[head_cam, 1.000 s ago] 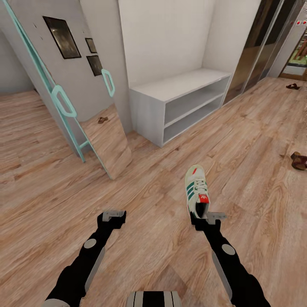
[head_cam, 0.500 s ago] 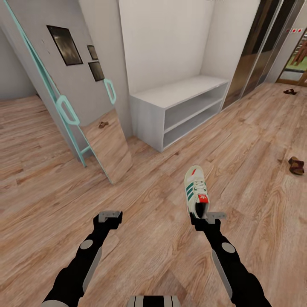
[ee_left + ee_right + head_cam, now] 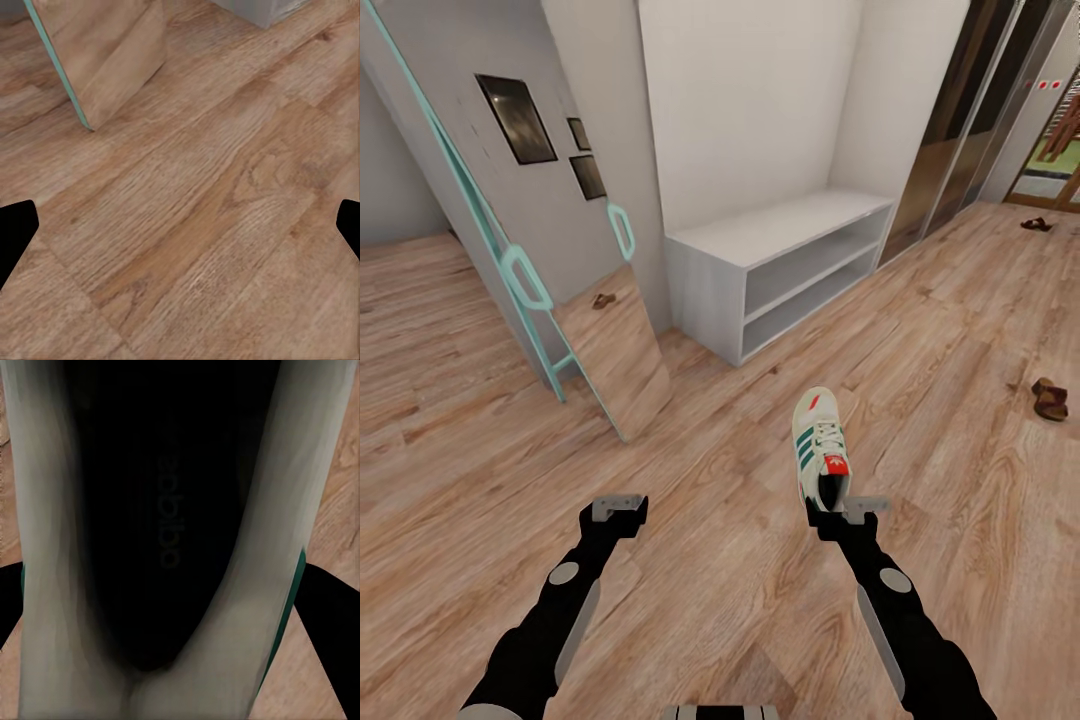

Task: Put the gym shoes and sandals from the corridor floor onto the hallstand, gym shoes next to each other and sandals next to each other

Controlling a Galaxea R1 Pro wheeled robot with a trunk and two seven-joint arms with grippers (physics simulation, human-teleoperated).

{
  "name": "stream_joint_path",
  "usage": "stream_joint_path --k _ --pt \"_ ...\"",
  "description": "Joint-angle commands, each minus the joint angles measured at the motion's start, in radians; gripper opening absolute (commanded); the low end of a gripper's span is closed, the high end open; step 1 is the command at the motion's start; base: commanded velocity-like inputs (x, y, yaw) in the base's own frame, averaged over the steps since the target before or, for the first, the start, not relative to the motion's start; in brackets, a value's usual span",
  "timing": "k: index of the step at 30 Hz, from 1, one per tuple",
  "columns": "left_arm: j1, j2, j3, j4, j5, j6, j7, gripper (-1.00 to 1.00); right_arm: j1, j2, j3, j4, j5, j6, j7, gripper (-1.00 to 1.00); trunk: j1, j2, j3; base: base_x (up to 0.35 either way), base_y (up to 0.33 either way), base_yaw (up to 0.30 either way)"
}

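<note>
My right gripper (image 3: pixel 838 508) is shut on the heel of a cream-white gym shoe (image 3: pixel 819 447) with green stripes, held above the corridor floor (image 3: pixel 740 560) with its toe pointing ahead. In the right wrist view the shoe's dark inside (image 3: pixel 161 525) sits between the fingers. My left gripper (image 3: pixel 618 509) is open with only floor between its fingertips (image 3: pixel 15 232). The white-grey hallstand (image 3: pixel 780 265) stands ahead against the wall, its top and shelves bare. One brown sandal (image 3: pixel 1050 398) lies on the floor at the right, another (image 3: pixel 1036 224) farther back. The other gym shoe is out of view.
A tall leaning mirror with a teal frame (image 3: pixel 585 280) stands left of the hallstand and reflects a sandal (image 3: pixel 603 300). Mirrored wardrobe doors (image 3: pixel 960 130) run along the right behind the hallstand. Open plank floor lies between me and the hallstand.
The whole view has shifted slightly, so the camera moved: hallstand and sandals slid down in the picture. The right gripper keeps its hold on the gym shoe; the left arm has hardly moved.
</note>
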Motion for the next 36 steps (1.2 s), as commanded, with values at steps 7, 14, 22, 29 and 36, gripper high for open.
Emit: stream_joint_path --k 7,14,22,29,36 --pt "0.0 -0.002 -0.001 -0.002 0.003 0.006 0.001 1.0 0.0 0.0 -0.001 -0.002 0.0 0.006 0.002 -1.0 -0.027 0.049 0.033 0.0 0.0 0.0" --pt "0.0 -0.003 -0.001 -0.002 0.003 0.006 0.001 1.0 0.0 0.0 -0.001 -0.001 0.0 0.006 0.002 -1.0 -0.039 0.07 0.054 0.0 0.0 0.0" --pt "0.0 -0.003 -0.001 -0.002 0.003 0.006 0.001 1.0 0.0 0.0 0.001 -0.001 0.0 0.006 0.001 -1.0 -0.039 0.07 0.057 0.0 0.0 0.0" --pt "0.0 -0.003 -0.001 -0.002 0.003 0.005 0.001 1.0 0.0 0.0 0.001 -0.001 0.0 0.006 0.002 -1.0 -0.039 0.07 0.057 0.0 0.0 0.001" --pt "0.0 -0.003 -0.001 -0.002 0.003 0.005 0.001 1.0 0.0 0.0 0.001 -0.002 0.0 0.006 0.001 -1.0 -0.039 0.07 0.062 0.0 0.0 0.147"
